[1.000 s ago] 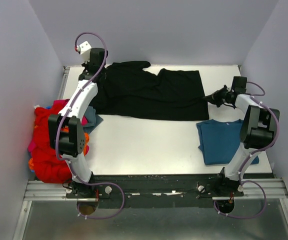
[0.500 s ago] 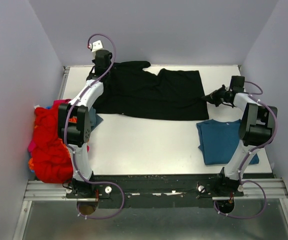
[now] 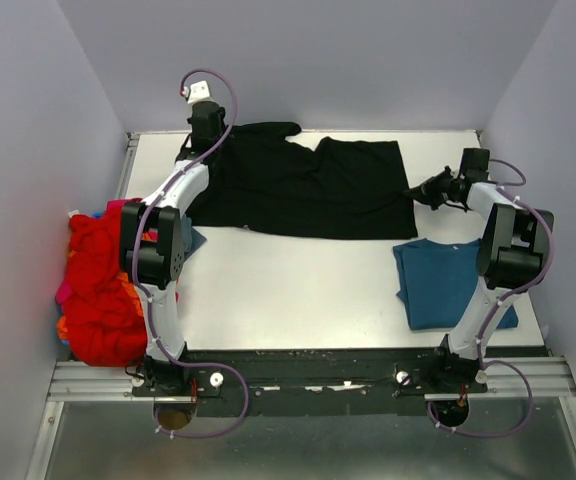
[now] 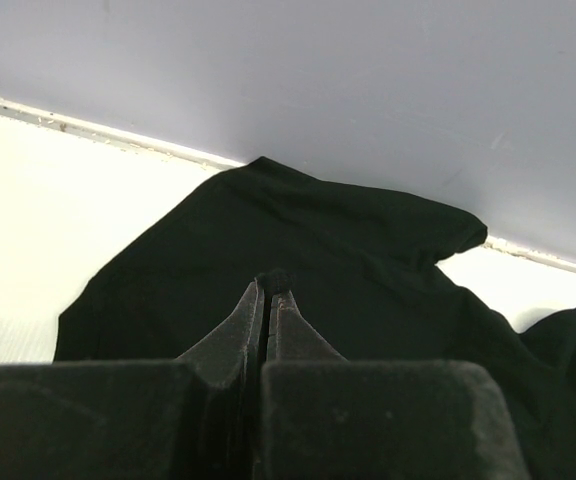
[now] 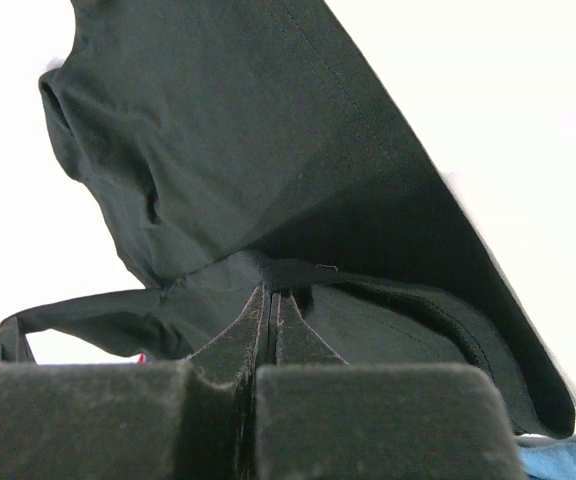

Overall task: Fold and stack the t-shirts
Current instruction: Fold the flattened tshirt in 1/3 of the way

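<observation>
The black t-shirt [image 3: 298, 185] lies spread across the back of the table, plain side up with no print showing. My left gripper [image 3: 204, 140] is at its back left corner, shut on a pinch of the black cloth [image 4: 273, 281]. My right gripper [image 3: 418, 192] is at the shirt's right edge, shut on a fold of its hem [image 5: 298, 272], with the cloth lifted and draped over the fingers. The teal-blue t-shirt [image 3: 448, 282] lies folded at the near right. Red, orange and pink shirts [image 3: 98, 290] sit in a heap at the left edge, with a grey-blue one [image 3: 188, 240] peeking out beside it.
The back wall [image 4: 368, 80] stands close behind the black shirt's far edge. Side walls close in the table [image 3: 288, 285] on the left and right. The left arm's elbow [image 3: 153, 245] hangs over the shirt heap.
My left gripper has moved back and to the right along the black shirt's left end. My right gripper has barely moved, still holding the hem.
</observation>
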